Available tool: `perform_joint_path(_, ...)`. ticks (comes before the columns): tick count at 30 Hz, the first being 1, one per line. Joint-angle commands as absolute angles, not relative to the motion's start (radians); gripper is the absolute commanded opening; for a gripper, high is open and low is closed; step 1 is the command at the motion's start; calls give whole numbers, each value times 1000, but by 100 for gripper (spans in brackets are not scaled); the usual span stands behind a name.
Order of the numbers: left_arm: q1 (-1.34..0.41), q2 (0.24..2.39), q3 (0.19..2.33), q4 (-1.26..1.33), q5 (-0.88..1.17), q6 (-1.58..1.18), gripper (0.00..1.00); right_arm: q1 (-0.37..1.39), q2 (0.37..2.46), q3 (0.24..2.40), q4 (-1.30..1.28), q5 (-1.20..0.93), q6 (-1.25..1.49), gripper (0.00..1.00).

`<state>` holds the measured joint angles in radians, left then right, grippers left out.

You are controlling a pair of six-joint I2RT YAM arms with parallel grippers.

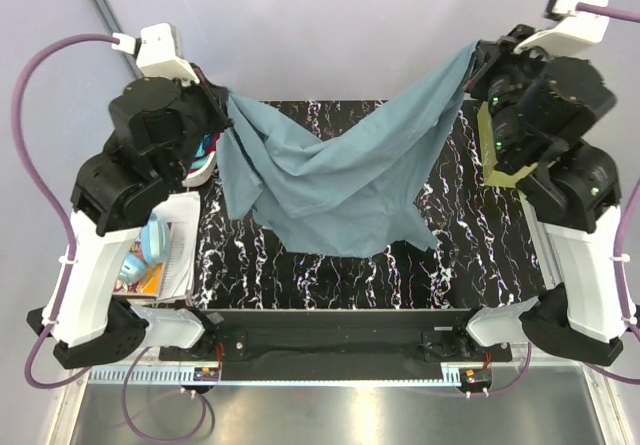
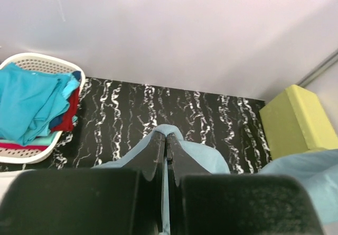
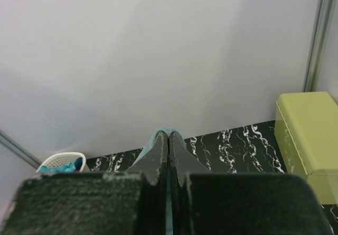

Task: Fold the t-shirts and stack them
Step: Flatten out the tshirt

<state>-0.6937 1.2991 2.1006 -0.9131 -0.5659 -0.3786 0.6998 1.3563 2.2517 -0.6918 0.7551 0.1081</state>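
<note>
T-shirts in several colours lie heaped in the white basket (image 2: 39,58) at the far left: a turquoise t-shirt (image 2: 29,100) on top, with a red t-shirt (image 2: 66,123) showing under it. None has been folded yet.

Next to the basket, the left gripper (image 2: 166,135) is raised above the table (image 1: 470,235) with its jaws pinched tight on one edge of the grey-blue t-shirt (image 1: 340,185). That shirt hangs in the air like a hammock across the middle. It is bunched and creased near the left grip and sags to a low point toward the near edge of the table. One loose corner dangles on the near right. Whether the lowest fold touches the tabletop cannot be told from above.

Further right, the right gripper (image 3: 168,133) is clamped on the opposite edge, a little higher and further back than the left. Only a thin lip of cloth shows past its fingertips. A yellow-green box (image 3: 306,134) sits on the table at the far right, below that arm.

The main risk is in the two thin grips. If the arms draw further apart to flatten the sag, cloth could slide out of one jaw and the shirt would drop in a heap. If it is lowered as it hangs, the bunched left side and the dangling corner would likely tuck underneath, so the fold would start crooked. A swing to the right could also drag the cloth over the box.
</note>
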Motion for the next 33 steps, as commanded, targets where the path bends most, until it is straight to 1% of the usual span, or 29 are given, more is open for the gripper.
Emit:
perform_joint_path(1,-692,1313,1975,-824,-629,-348,1,707,1356,2137,-591,830,43,0)
perform_joint_path(6,-623,1331,1768,-732,-572,-380,1,677,1361,1964,-514,853,43,0)
perform_joint_path(8,-600,1350,1726,-686,-557,-387,0,652,1374,1908,-511,821,78,0)
perform_joint_path(11,-581,1396,1694,-625,-574,-353,0,632,1404,1865,-464,821,57,0)
perform_joint_path(16,-532,1557,1795,-620,-542,-307,0,595,1495,1868,-420,784,57,0)
perform_joint_path(23,-476,1781,1922,-624,-469,-293,4,534,1667,1904,-426,730,123,0)
perform_joint_path(26,-448,1891,2018,-627,-434,-285,6,502,1767,1957,-440,703,146,0)
perform_joint_path(30,-402,2057,2141,-638,-352,-313,9,450,1920,2087,-483,638,205,0)
perform_joint_path(33,-367,2124,2242,-643,-304,-324,10,416,1989,2146,-502,602,239,0)
